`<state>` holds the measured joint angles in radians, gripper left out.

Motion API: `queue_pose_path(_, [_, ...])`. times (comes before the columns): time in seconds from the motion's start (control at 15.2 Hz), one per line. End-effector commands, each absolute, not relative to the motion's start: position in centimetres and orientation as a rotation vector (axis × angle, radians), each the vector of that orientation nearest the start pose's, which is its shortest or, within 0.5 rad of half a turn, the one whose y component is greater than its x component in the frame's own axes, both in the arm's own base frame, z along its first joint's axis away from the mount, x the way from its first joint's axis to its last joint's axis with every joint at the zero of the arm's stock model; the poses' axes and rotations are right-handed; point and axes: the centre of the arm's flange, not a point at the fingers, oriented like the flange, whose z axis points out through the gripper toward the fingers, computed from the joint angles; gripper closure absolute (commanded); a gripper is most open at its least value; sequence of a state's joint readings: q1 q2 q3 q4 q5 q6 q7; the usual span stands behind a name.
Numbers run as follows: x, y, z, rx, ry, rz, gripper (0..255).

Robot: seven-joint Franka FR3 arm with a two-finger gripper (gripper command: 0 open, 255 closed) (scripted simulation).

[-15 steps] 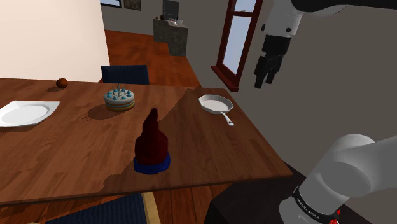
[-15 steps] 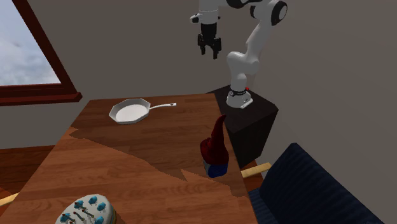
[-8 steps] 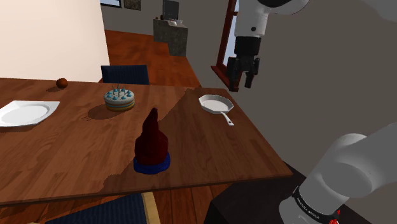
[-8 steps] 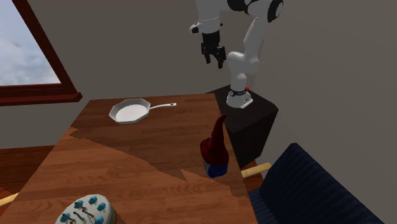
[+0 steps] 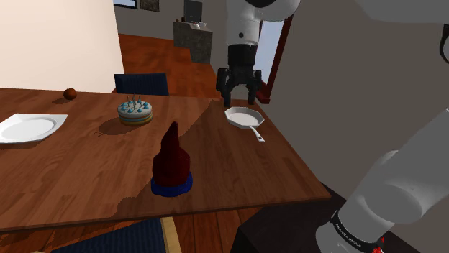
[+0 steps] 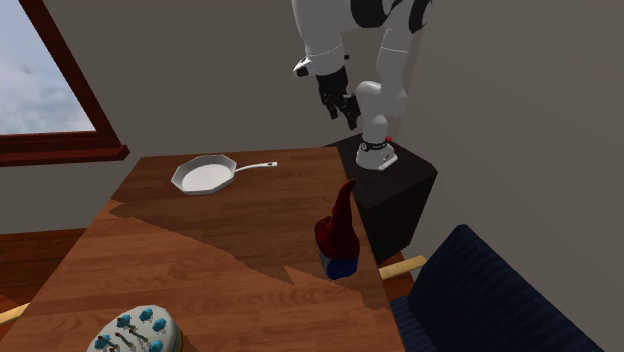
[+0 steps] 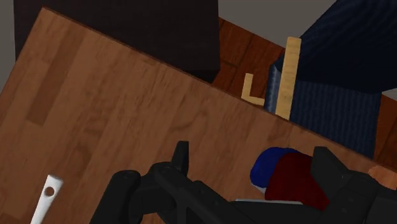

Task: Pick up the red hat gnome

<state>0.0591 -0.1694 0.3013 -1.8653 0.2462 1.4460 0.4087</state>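
Overhead, the black gripper [image 5: 238, 96] hangs in the air above the end of the wooden table [image 5: 86, 165] where the white frying pan [image 5: 242, 116] lies. Its two fingers [image 5: 223, 88] stand well apart, wide open, and they clasp nothing. From the wrist camera both fingers show spread, with table boards and the gnome in view between them.

The gnome [image 5: 171, 162] stands upright on the table, close to the long edge that runs toward the stand [image 6: 400, 195], with a blue chair [image 6: 480, 300] just beyond that edge. Its tall pointed hat is dark red and its base is blue. It is well apart from the gripper and lower than it. In the wrist view the gnome [image 7: 296, 181] shows from above just beside one finger, not touched by it.

The frying pan sits near the corner of the table's short end, away from the stand, its handle pointing along that end. A round cake [image 5: 134, 111] with blue decorations rests nearer the far long edge, where a second blue chair [image 5: 141, 83] is pushed in. A white plate [image 5: 27, 127] lies farther along the table, and a small brown ball [image 5: 70, 93] sits at the far edge beyond it
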Motion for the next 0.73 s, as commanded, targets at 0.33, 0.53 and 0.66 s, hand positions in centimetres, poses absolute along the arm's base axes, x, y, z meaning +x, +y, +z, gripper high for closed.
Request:
queue_pose_path(0.33, [49.7,27.7,53.7,-2.94,0.219,0.641,0])
queue_pose_path(0.53, [52.3,30.6,52.4,-2.903,0.272,0.71,0])
queue_pose_path(0.66, [54.0,32.5,51.5,-2.877,0.306,0.755,0])
